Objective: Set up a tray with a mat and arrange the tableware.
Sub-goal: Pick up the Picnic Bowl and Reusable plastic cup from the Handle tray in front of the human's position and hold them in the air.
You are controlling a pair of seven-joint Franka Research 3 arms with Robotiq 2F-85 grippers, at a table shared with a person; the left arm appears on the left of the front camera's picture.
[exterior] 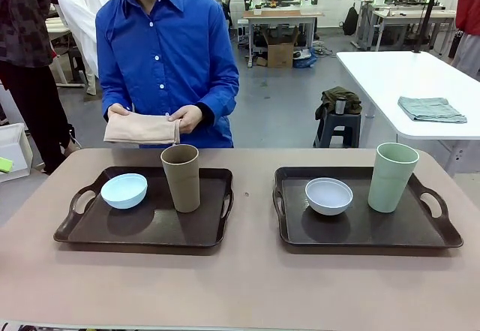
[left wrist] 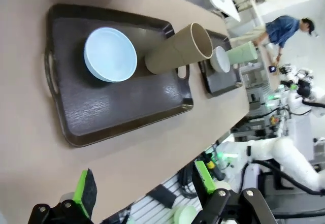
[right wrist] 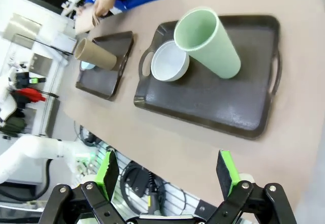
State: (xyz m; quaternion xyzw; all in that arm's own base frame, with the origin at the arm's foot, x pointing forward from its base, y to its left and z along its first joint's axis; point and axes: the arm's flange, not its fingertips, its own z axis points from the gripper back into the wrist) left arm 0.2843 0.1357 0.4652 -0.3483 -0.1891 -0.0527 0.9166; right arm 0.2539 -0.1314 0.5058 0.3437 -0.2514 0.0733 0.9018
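Two dark brown trays rest on the table. The left tray (exterior: 97, 230) (left wrist: 101, 117) carries a pale blue bowl (exterior: 124, 191) (left wrist: 110, 54) and a tall brown cup (exterior: 181, 178) (left wrist: 177, 50). On the right tray (exterior: 390, 230) (right wrist: 238, 107) stand a white bowl (exterior: 328, 196) (right wrist: 169, 61) and a tall pale green cup (exterior: 392, 176) (right wrist: 208, 42). A person in a blue shirt holds a folded beige mat (exterior: 141, 129) in both hands behind the left tray. My left gripper (left wrist: 144, 188) hangs open over the table's near edge. My right gripper (right wrist: 167, 176) is open too, high above the near edge.
A second white table (exterior: 405, 83) with a folded grey cloth (exterior: 431, 109) stands at the back right, a stool beside it. The tabletop between the trays (exterior: 251, 218) and along the near edge is bare. More people stand at the far left.
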